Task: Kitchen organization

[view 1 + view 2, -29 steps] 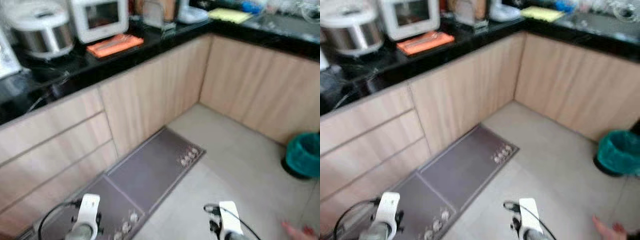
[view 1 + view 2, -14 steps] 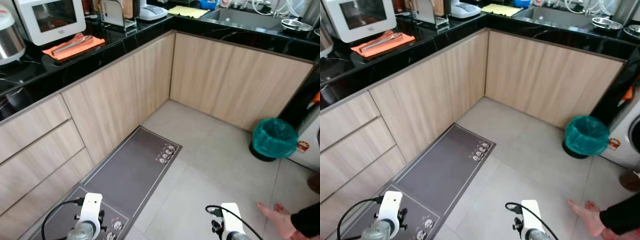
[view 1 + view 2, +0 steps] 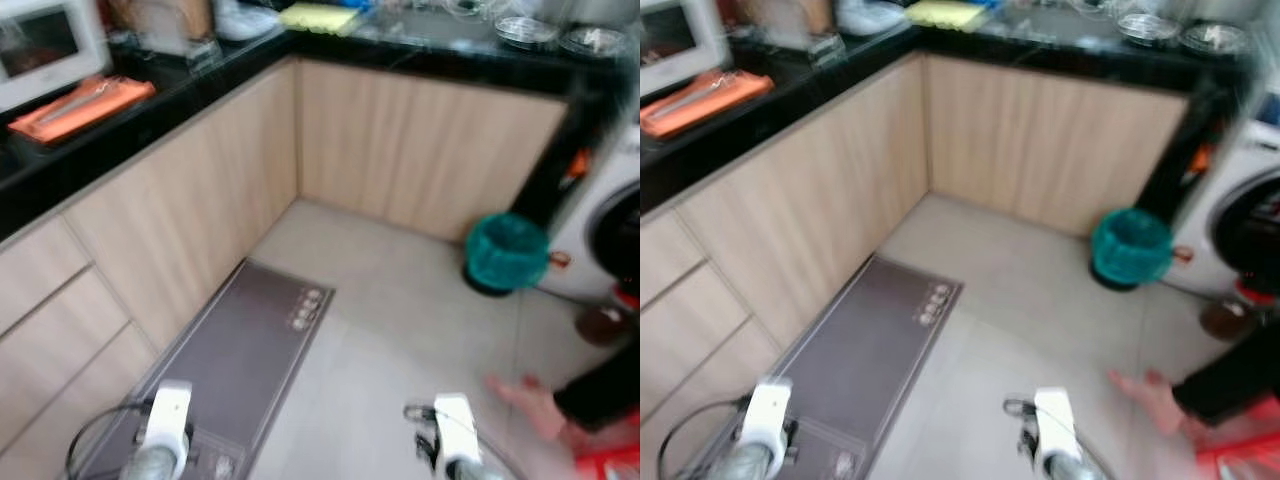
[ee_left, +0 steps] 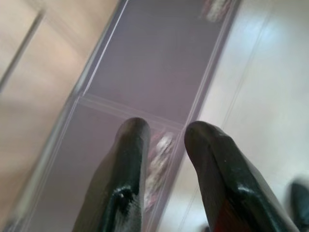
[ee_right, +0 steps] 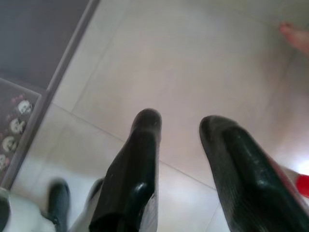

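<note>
Looking down into the kitchen corner, I note heavy blur in both head views. Counter (image 3: 150, 110) runs along the upper left and top of the frame, black, over pale wood cabinets (image 3: 420, 150). On it: an orange cloth (image 3: 75, 100) at upper left, a yellow cloth (image 3: 318, 16) at top centre, metal bowls (image 3: 525, 30) at upper right. No single item is yet picked out for tidying; the things to sort sit up on that counter, well apart from both arms.

Left gripper (image 4: 164, 145): fingers parted a little, nothing between them, hanging low over the grey floor mat (image 3: 240, 350). Right gripper (image 5: 181, 140): fingers parted, empty, over bare tile (image 3: 400, 330).

Other floor items: teal bin (image 3: 507, 252) at right centre, washing machine (image 3: 605, 230) at the right edge, something red (image 3: 605, 460) in the lower right corner. A person's bare foot (image 3: 525, 395) rests on the tile at lower right, near my right arm (image 3: 455, 455); it also shows in the right wrist view.

Risks, my judgement:
- Foot is near my path; a step or arm swing that way could strike it.
- Mat edge under the left side could catch a foot and upset balance.
- Blur makes placing the bin unreliable; I could clip it.
- Reaching for counter items with this blur risks a misjudged grasp.
</note>
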Tool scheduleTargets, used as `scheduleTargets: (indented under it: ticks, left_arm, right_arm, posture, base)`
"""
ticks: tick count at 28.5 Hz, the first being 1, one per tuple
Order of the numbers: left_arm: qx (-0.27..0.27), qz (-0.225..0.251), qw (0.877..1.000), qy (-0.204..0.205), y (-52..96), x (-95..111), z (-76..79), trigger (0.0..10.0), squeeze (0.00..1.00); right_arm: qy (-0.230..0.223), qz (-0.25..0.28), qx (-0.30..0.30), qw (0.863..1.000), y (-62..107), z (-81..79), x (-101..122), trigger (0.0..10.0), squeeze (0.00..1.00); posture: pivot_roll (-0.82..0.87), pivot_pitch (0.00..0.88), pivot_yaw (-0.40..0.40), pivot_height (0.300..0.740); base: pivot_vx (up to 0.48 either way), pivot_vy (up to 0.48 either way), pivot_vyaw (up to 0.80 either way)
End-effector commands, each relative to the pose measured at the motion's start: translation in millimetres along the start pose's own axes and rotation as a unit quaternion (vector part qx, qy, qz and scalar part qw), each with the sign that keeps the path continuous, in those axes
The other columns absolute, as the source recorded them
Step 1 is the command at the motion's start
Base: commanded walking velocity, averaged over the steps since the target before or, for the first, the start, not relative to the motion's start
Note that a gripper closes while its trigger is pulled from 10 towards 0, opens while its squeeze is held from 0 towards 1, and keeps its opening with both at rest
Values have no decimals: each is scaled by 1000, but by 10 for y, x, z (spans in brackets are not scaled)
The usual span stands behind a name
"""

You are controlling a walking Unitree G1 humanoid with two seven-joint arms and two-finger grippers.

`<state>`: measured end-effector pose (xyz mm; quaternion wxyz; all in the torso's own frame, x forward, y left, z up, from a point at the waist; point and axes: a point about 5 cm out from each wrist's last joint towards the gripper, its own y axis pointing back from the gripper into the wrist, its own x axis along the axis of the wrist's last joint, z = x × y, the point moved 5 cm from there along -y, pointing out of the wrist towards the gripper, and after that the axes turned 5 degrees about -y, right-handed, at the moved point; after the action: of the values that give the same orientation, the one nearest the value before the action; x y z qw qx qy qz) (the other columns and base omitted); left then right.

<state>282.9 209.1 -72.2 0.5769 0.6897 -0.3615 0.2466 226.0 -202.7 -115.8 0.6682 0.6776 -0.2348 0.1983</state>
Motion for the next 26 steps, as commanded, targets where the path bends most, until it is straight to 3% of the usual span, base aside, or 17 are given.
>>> scheduleTargets:
  ticks: [1, 7, 13, 26]
  left_arm:
    - [7, -32, 999, -1, 59, -225, -81, 10000, 0]
    - [6, -29, 1000, 4, 73, -248, -82, 10000, 0]
    - [13, -36, 999, 18, 82, -281, -117, 10000, 0]
    - [9, -37, 999, 23, 70, -262, -92, 10000, 0]
  right_arm:
    - [-3, 11, 8, 1000, -15, -74, 67, 10000, 0]
    - [-4, 11, 8, 1000, -13, -63, 65, 10000, 0]
    - [-1, 8, 23, 1000, -12, -91, 59, 10000, 0]
    - [1, 12, 20, 1000, -11, -76, 77, 10000, 0]
  posture:
    - [-17, 0, 15, 740]
    - [-16, 0, 8, 740]
    - [-21, 0, 8, 740]
    - [-35, 0, 13, 740]
  base:
    - [0, 0, -688]
    - [0, 0, -672]
    - [0, 0, 0]
    - [312, 0, 0]
